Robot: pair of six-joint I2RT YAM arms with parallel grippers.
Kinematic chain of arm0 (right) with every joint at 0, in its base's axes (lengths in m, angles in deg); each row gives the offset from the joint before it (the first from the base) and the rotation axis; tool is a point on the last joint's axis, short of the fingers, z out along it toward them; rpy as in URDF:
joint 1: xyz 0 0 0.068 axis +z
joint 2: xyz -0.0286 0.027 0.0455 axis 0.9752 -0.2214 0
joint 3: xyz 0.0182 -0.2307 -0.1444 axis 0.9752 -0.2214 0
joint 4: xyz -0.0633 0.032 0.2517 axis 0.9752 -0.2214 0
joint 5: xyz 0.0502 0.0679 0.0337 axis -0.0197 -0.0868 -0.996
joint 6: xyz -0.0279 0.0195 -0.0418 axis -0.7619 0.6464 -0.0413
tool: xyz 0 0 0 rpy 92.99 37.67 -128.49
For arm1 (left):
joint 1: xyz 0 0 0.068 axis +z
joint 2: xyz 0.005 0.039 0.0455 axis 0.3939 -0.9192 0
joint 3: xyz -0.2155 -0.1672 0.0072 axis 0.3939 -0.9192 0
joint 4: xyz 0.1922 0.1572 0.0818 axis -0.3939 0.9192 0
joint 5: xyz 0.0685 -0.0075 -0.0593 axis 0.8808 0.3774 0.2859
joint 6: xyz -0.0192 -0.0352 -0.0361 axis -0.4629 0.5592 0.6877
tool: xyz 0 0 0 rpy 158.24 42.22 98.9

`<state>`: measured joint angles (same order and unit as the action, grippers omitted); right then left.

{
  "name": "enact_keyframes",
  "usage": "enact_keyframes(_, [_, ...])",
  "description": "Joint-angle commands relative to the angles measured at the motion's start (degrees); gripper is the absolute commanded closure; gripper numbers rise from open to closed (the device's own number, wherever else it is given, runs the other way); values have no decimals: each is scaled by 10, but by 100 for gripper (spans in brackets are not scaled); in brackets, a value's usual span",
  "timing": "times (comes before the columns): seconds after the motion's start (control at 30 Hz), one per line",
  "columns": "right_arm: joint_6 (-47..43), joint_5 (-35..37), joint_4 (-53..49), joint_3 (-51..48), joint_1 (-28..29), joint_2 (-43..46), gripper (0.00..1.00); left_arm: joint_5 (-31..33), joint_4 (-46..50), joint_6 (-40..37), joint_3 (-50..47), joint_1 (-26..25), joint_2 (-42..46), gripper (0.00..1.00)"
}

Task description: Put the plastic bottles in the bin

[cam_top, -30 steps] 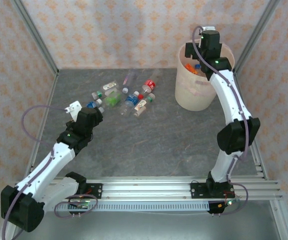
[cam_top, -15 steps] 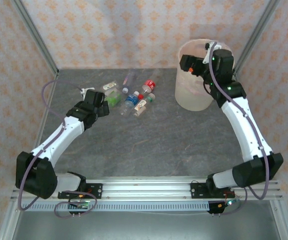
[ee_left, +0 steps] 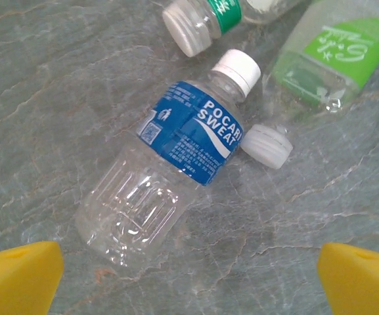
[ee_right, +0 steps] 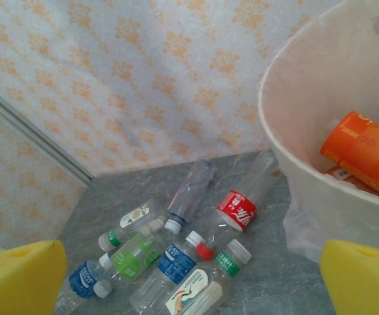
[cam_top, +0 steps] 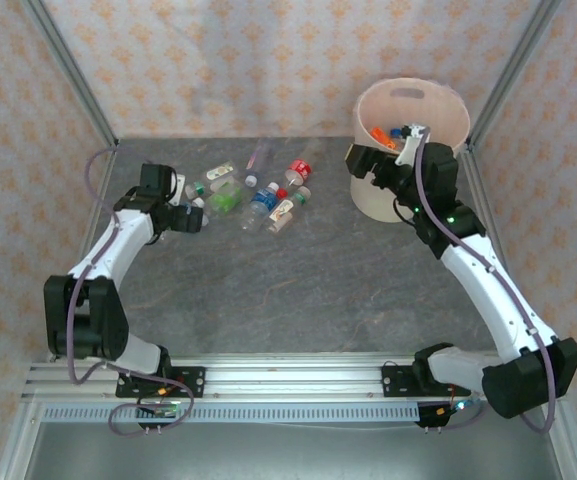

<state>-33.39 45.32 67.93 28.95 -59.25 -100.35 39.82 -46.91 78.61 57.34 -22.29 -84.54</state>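
Left pincer (ee_left: 189, 279) wide, empty, poised over the Pocari Sweat bottle (ee_left: 176, 151) lying on the counter (ee_left: 58, 98). Its long axis runs diagonally between the fingers. Right pincer (ee_right: 189, 279) wide, empty, beside the bin (ee_right: 307, 190).

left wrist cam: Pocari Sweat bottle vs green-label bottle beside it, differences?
Label: the Pocari Sweat bottle has a blue band at mid-body with bare ribbed plastic below; the green-label bottle is covered in lime green over most of what shows.
Pose: the Pocari's cap points up-right, the green one's cap down-left, close beside the Pocari's neck.
Shared: clear plastic, white caps, lying on their sides on the grey table.
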Motion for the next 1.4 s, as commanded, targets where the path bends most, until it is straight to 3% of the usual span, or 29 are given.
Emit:
enact_keyframes(0.0, [-1,36,27,-4,1,28,1,-13,70,-102,55,14,-53,0])
enact_keyframes(0.13, [-9,44,35,-10,1,38,1,-10,74,-150,59,26,-87,0])
enact_keyframes(0.27, [-17,48,37,-13,1,41,1,61,41,-195,58,35,-132,0])
enact_keyframes(0.47, [-36,71,28,-25,1,57,1,61,76,-266,60,62,-182,1])
enact_keyframes(0.57, [-45,84,28,-30,1,65,1,67,31,-271,44,65,-190,4])
enact_keyframes(0.83, [-42,78,21,-34,1,71,1,35,-22,-253,36,67,-204,31])
enact_keyframes(0.93, [-43,79,22,-39,1,76,1,46,-31,-251,32,67,-203,45])
enact_keyframes(1.03, [-50,75,16,-30,1,75,1,44,-26,-230,32,66,-187,51])
enact_keyframes(1.23, [-41,66,40,-42,1,77,1,-21,-63,-137,18,61,-106,76])
enact_keyframes(1.37, [-25,63,51,-54,1,79,1,-44,-117,-99,-39,47,-28,81])
